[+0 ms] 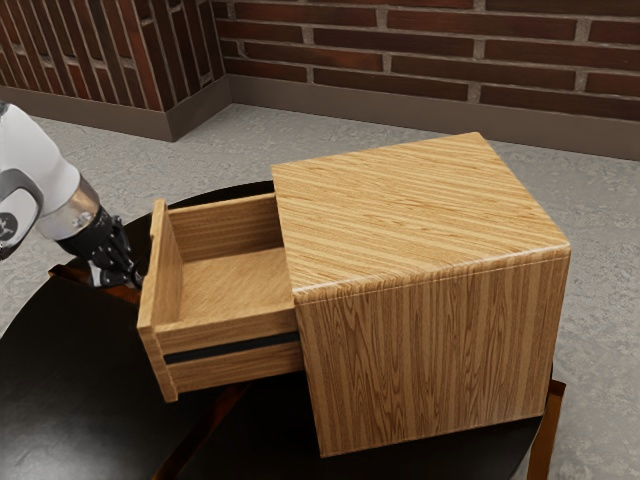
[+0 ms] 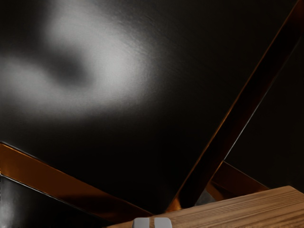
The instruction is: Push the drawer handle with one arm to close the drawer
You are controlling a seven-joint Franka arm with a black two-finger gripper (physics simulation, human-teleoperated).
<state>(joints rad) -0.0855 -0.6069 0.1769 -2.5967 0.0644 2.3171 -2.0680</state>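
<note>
The drawer (image 1: 230,285) juts well out of its cabinet (image 1: 435,350) on the worktop (image 1: 70,370). My gripper (image 1: 137,282), fingers narrowed together, is at its front panel (image 1: 158,310); the handle is hidden. I expect stiff, fairly light wood: push centrally, straight in, without grasping, lest it bind.

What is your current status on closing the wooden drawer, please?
Black two-finger gripper at outer face of light-brown wooden drawer, contact unclear. Drawer well out of boxy wooden cabinet. White arm outside drawer, off its inward path.
</note>
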